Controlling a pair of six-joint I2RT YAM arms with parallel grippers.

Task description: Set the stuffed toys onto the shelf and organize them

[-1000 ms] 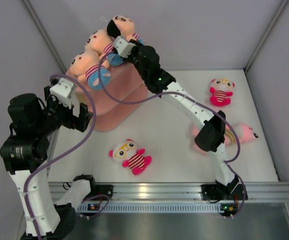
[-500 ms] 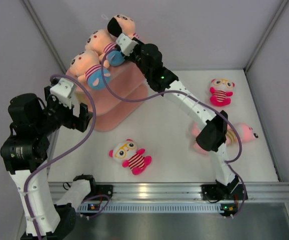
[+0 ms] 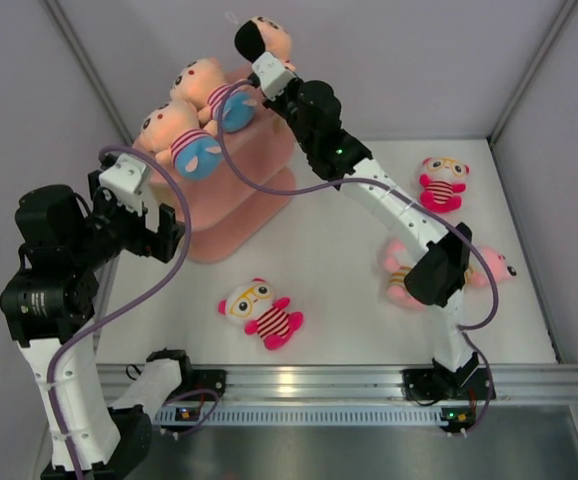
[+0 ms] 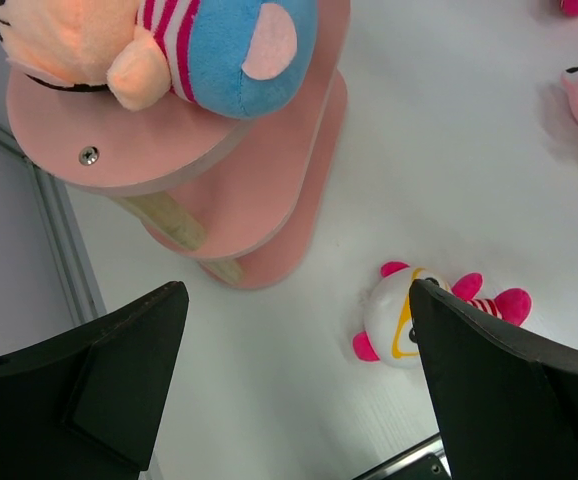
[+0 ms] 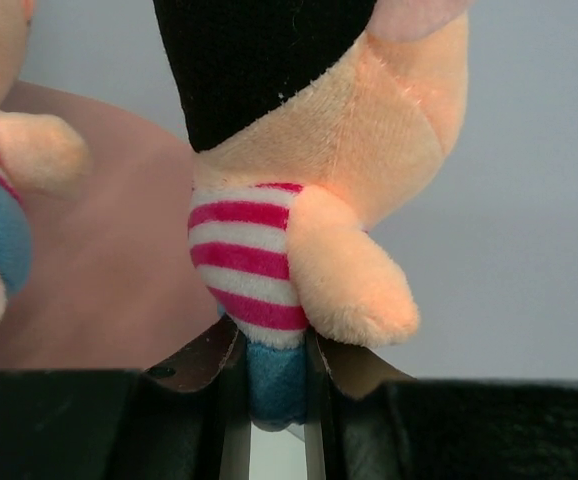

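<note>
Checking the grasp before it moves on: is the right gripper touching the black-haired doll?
Touching. In the right wrist view the right gripper clamps the black-haired doll by its blue bottom, both fingers pressed against it with no gap.

Pink toy (image 3: 493,265) half hidden behind right arm (image 3: 439,275); held toy (image 5: 259,260) head cropped

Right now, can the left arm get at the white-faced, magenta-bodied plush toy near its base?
Probably yes: its open pincer hangs over the table beside the white-faced plush toy, nothing between.
</note>
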